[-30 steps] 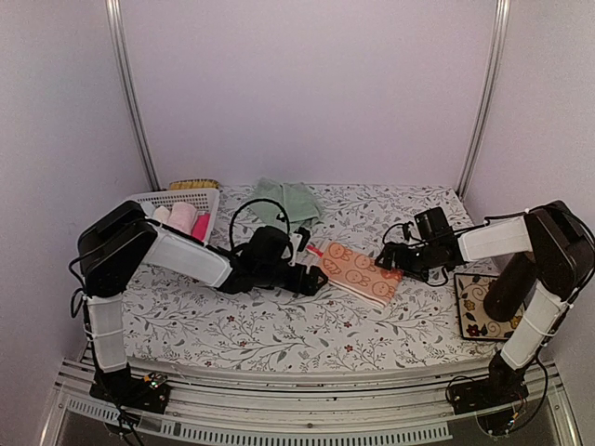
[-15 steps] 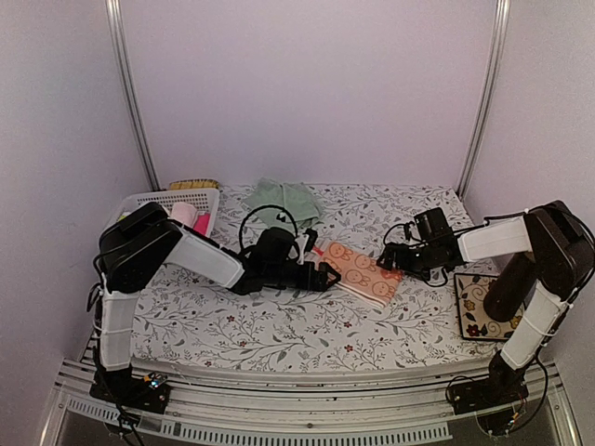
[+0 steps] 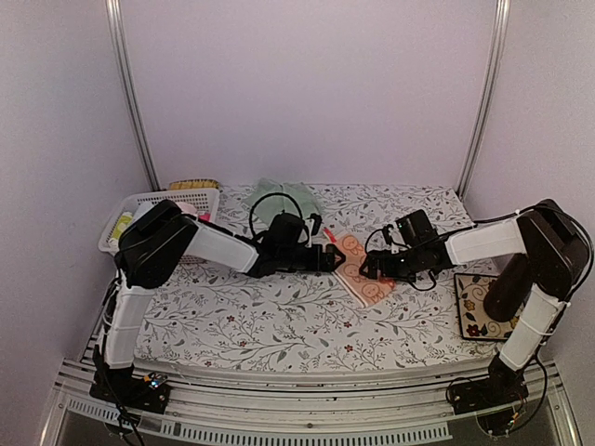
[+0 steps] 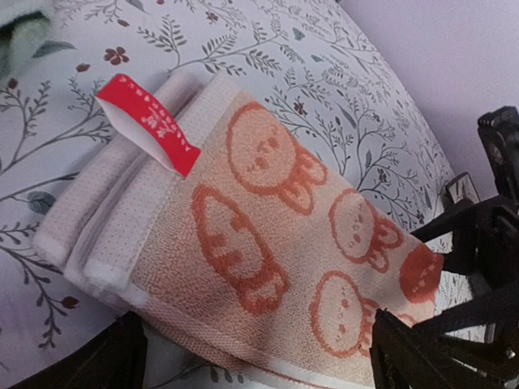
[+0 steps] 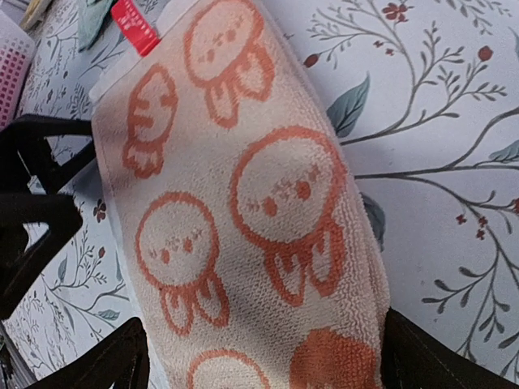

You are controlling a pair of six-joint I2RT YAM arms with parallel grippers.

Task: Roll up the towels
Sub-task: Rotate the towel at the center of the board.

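The orange-salmon towel (image 3: 358, 267) lies folded flat mid-table, its red tag (image 4: 151, 122) at the far left end. My left gripper (image 3: 329, 259) is open at that end, and its fingers (image 4: 122, 356) straddle the towel's (image 4: 268, 235) near edge. My right gripper (image 3: 368, 270) is open at the other end, with the towel (image 5: 243, 203) lying between its fingers (image 5: 430, 356). The two grippers face each other across the cloth. The mint green towel (image 3: 282, 198) lies crumpled at the back, partly hidden by the left arm.
A white lattice basket (image 3: 153, 201) with pink items stands at the back left, a yellow object (image 3: 193, 184) behind it. A dark patterned tile (image 3: 483, 308) lies by the right arm's base. Metal posts stand at both back corners.
The left arm has swung right and reached the towel's tagged end. The right gripper has moved left over the towel's other end. Both stay open.
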